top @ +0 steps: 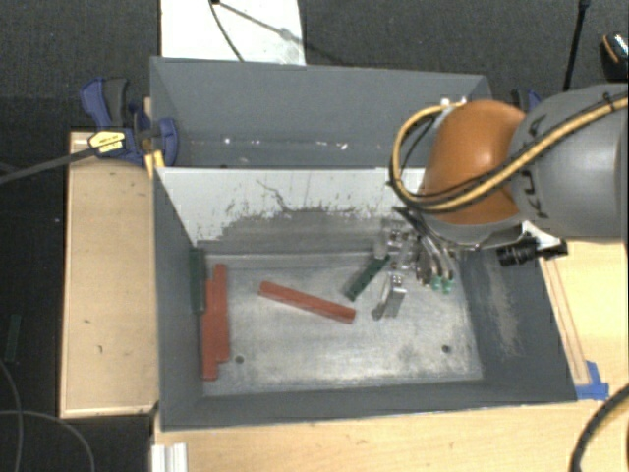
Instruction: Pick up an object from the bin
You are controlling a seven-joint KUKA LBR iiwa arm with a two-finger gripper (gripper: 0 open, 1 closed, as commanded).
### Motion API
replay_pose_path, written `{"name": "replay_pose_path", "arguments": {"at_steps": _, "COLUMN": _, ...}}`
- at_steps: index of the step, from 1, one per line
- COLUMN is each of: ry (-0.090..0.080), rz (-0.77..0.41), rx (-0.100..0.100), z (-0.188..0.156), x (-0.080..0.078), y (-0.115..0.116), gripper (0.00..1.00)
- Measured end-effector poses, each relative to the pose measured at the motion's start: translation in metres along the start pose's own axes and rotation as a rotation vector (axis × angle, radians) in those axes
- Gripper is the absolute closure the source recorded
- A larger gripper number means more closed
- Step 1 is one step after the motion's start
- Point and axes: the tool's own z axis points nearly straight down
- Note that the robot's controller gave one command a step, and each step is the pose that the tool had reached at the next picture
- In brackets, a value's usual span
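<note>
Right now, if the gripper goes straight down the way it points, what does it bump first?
Probably the grey metal bin's bare floor under the gripper, beside the right end of the flat red stick. It might brush the small dark green stick; depth is unclear.

Dark carpet covers the floor [59, 57], crossed by a black cable [39, 166].

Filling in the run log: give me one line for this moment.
claw: low, right side of bin | nearest: dark green piece, slanted red bar | grasp: unclear
</note>
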Motion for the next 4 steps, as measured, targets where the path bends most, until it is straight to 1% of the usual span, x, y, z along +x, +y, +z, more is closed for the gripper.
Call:
{"name": "replay_pose_path", "arguments": {"at_steps": 1, "ry": 0.004, "rz": -0.008, "rx": -0.001, "z": 0.082, "x": 0.041, "y": 0.059, "gripper": 0.00}}
{"name": "replay_pose_path", "arguments": {"at_steps": 2, "ry": -0.006, "rz": -0.002, "rx": 0.000, "z": 0.077, "x": 0.037, "y": 0.056, "gripper": 1.00}}
{"name": "replay_pose_path", "arguments": {"at_steps": 3, "ry": -0.015, "rz": -0.031, "rx": -0.003, "z": -0.096, "x": 0.022, "y": 0.065, "gripper": 1.00}}
{"name": "replay_pose_path", "arguments": {"at_steps": 4, "ry": -0.009, "rz": -0.117, "rx": 0.000, "z": -0.085, "x": -0.002, "y": 0.055, "gripper": 1.00}}
